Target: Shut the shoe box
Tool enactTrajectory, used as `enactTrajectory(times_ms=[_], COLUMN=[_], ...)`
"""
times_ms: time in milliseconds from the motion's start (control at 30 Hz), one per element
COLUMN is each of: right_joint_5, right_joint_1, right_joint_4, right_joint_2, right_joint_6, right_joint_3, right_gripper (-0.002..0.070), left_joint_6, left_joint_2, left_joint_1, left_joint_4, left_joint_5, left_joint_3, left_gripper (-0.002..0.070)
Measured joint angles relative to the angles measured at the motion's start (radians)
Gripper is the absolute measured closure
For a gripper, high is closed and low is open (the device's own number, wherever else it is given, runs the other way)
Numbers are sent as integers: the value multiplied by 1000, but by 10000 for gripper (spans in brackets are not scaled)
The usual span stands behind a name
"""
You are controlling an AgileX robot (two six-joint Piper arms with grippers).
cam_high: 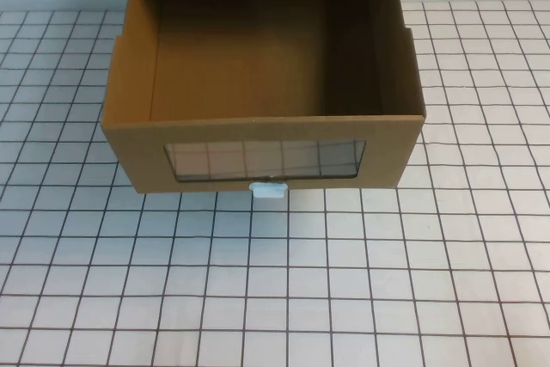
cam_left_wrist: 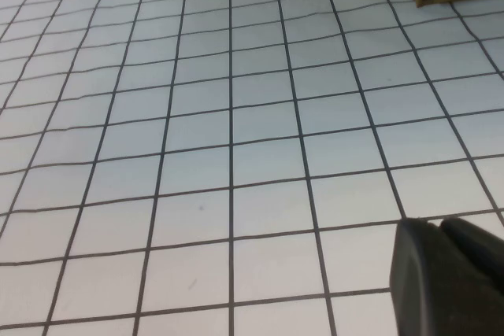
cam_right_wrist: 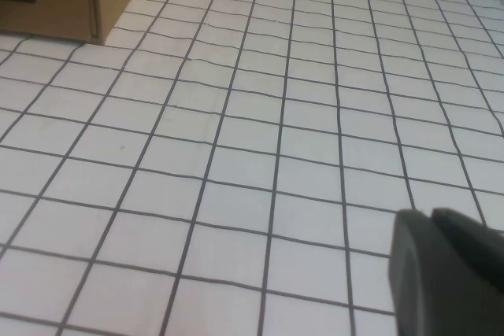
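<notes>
Left pincer (cam_left_wrist: pixel 449 273) and right pincer (cam_right_wrist: pixel 445 269) hover over gridded tabletop (cam_high: pixel 344 281), openness indiscernible; shoe box (cam_high: pixel 262 148) drawer stands pulled out.

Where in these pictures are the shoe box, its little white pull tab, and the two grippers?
shoe box (cam_high: pixel 137 148): high view, front panel.
pull tab (cam_high: pixel 268 189): high view, its middle.
left gripper (cam_left_wrist: pixel 441 273): left wrist view, dark fingertips.
right gripper (cam_right_wrist: pixel 437 269): right wrist view, dark fingertips.

Shoe box (cam_high: pixel 258 83) at table's (cam_high: pixel 344 298) far middle, drawer pulled out toward robot, pull tab (cam_high: pixel 268 190) at front.
</notes>
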Motion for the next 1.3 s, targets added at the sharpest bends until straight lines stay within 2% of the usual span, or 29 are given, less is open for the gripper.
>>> enactTrajectory(times_ms=[900, 1300], right_joint_5=[-5, -212], right_joint_1=[0, 0], right_joint_4=[0, 0], right_joint_2=[0, 0], right_joint_6=[0, 0], right_joint_3=[0, 0], right_gripper=[689, 689], left_joint_6=[0, 0], left_joint_2=[0, 0], left_joint_1=[0, 0], left_joint_4=[0, 0], left_joint_5=[-20, -188], left_joint_3=[0, 0], left_gripper=[680, 680])
